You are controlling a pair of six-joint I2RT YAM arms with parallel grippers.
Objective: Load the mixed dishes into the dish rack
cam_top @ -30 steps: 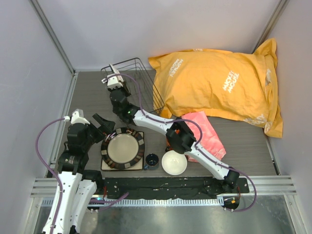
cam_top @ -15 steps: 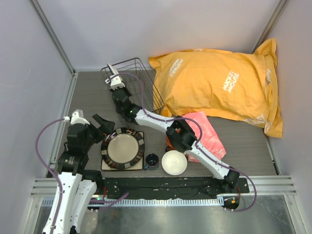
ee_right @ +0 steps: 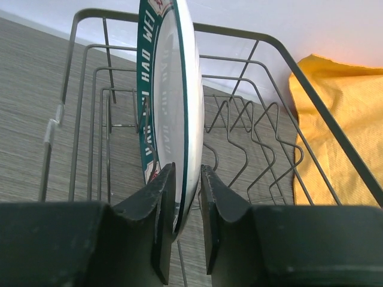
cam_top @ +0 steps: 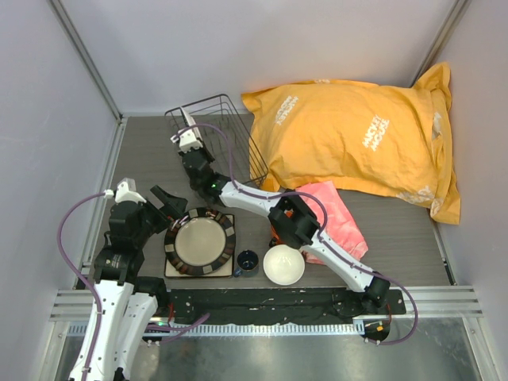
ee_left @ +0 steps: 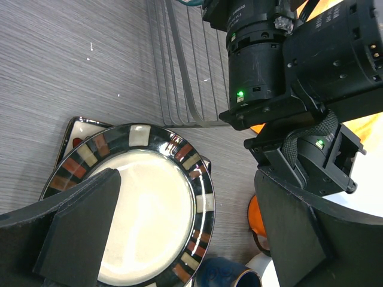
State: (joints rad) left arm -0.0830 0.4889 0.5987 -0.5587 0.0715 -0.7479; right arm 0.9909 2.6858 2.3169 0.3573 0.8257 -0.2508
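**Grey table: one plate on edge in the rack, five dishes outside it**

Grey wood-grain table (cam_top: 143, 159) carries everything, boxed in by pale walls. At its far edge, left of the middle, sits the dish rack (cam_top: 230, 111), with a big yellow bag (cam_top: 349, 135) against the rack's right side filling the far right corner. A pink cloth (cam_top: 341, 218) lies just in front of the bag.

A white plate with a green lettered band (ee_right: 173, 107) stands upright on edge inside the rack. The right gripper (ee_right: 187, 173) has one finger on each side of the plate's lower rim. The jaws are only narrowly apart, and I cannot tell whether the pads press on the plate.

Near the table's near edge, left of the middle, a cream-centred plate with a dark checkered rim (cam_top: 200, 242) lies on a square cream plate with a thin dark edge (ee_left: 75, 128). The left gripper (ee_left: 185, 227) hovers over this plate with its jaws spread wide and nothing between them.

Just right of the square plate sits the small dark-blue cup (cam_top: 248, 260), then the white bowl (cam_top: 284, 264). The orange mug (ee_left: 256, 218) is largely hidden under the right arm.
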